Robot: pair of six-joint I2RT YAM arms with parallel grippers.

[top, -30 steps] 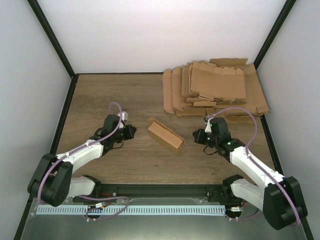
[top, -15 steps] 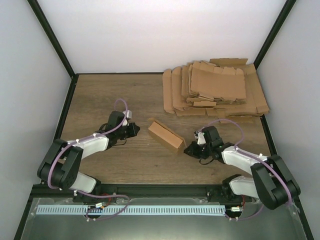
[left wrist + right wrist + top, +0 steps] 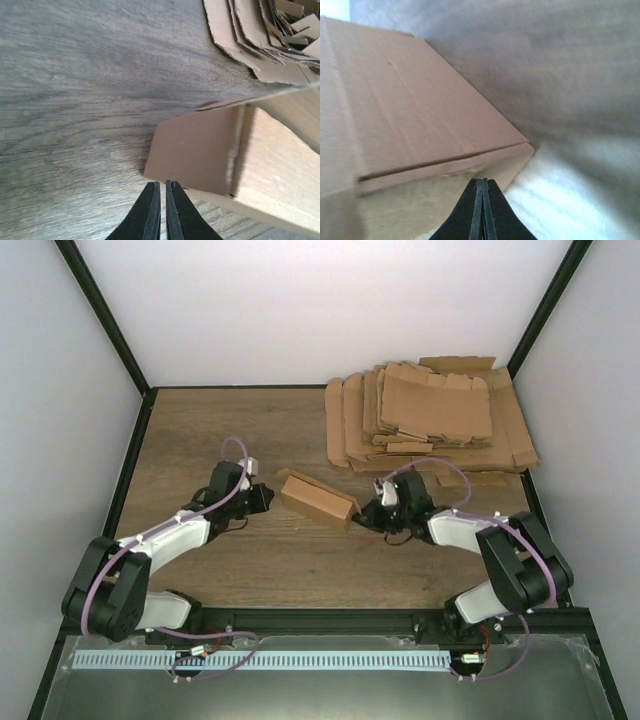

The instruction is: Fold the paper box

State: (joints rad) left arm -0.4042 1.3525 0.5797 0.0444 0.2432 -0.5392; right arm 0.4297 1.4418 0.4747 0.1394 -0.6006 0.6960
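The box [image 3: 318, 499] lies folded into an oblong near the middle of the surface [image 3: 200, 430], set at a slant, its left end farther from the arms than its right. The left gripper [image 3: 270, 495] is low at the box's left end with its fingers [image 3: 150, 210] pressed together, holding nothing; its tip is at the lower edge of the closed end flap, though whether it touches is unclear. The right gripper [image 3: 362, 518] is at the opposite end, also pressed together and empty, its tip right against the box's side near a corner. A pile of flat blanks [image 3: 430, 415] sits in the far right corner, apart from the box.
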